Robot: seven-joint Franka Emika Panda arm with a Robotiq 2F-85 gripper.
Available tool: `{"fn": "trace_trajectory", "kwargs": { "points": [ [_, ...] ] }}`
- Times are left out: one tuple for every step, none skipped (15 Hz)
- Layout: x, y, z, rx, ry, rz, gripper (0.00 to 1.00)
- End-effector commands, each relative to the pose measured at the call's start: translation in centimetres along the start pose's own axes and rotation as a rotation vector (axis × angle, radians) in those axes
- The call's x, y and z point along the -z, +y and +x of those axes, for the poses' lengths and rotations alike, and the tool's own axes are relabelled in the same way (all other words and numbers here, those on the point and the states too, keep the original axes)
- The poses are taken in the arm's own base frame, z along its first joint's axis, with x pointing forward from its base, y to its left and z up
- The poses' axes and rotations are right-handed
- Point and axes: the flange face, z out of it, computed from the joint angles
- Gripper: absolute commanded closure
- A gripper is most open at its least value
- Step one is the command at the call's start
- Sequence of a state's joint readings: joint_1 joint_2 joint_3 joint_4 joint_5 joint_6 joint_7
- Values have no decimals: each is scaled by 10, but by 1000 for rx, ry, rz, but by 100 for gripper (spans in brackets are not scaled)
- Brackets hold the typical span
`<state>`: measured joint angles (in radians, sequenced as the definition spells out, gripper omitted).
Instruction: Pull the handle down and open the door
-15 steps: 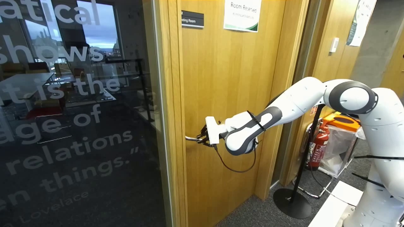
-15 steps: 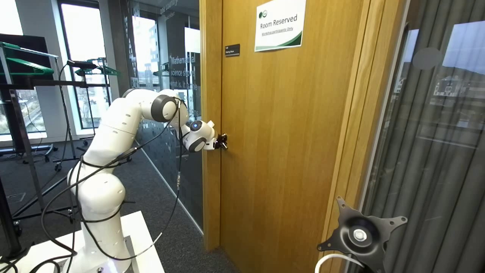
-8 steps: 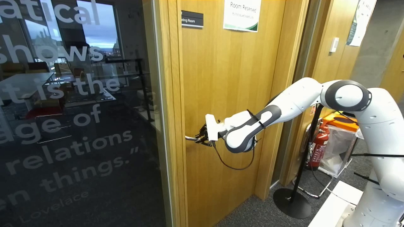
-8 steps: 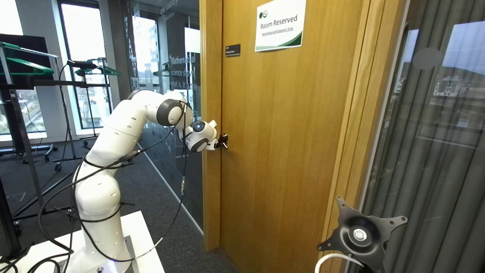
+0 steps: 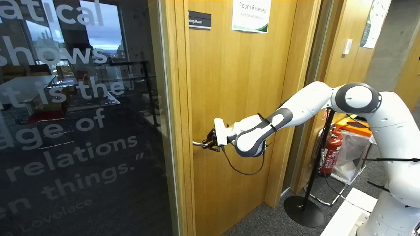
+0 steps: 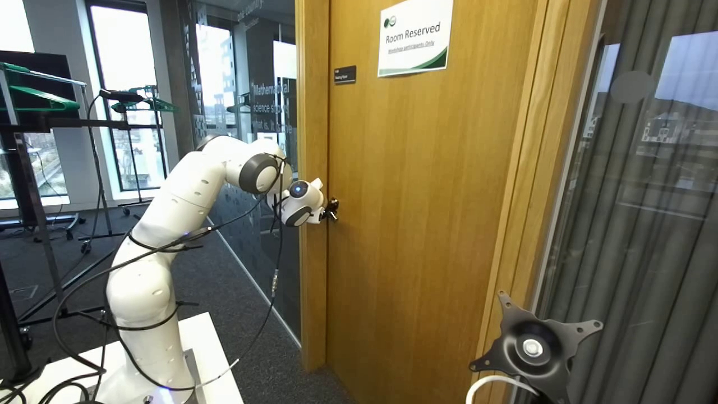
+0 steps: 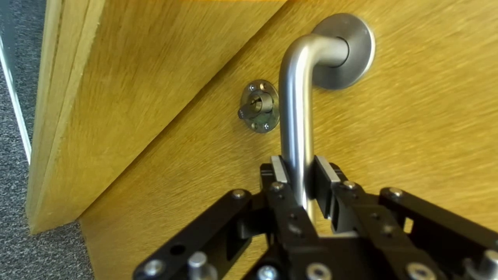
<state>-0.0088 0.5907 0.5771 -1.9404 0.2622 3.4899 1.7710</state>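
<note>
Claw (image 7: 301, 171) clamped on handle (image 7: 296, 112), pinching it from both sides. From where I stand, handle's by the left edge of the door (image 6: 420, 224), hardly moved; arm (image 6: 188, 193) leans closer to the door than it did a second ago.

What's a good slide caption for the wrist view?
Wrist view: jaws closed around a silver lever handle, with a round lock beside it on the wooden door.
</note>
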Motion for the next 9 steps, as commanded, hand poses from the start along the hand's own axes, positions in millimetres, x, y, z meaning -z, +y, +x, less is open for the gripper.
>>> {"fn": "trace_trajectory", "kwargs": {
  "points": [
    [-29, 65, -16, -13, -63, -135, 94],
    [-32, 64, -14, -3, -66, -136, 94],
    [-35, 62, -13, 7, -72, -137, 94],
    [-39, 61, -12, 24, -78, -136, 94],
    [-44, 59, -11, 48, -83, -135, 94],
    [-49, 57, -10, 64, -87, -138, 94],
    [-54, 57, -10, 76, -92, -140, 94],
    [-64, 58, -9, 86, -98, -159, 94],
    [-75, 65, -9, 94, -104, -182, 94]
  ]
}}
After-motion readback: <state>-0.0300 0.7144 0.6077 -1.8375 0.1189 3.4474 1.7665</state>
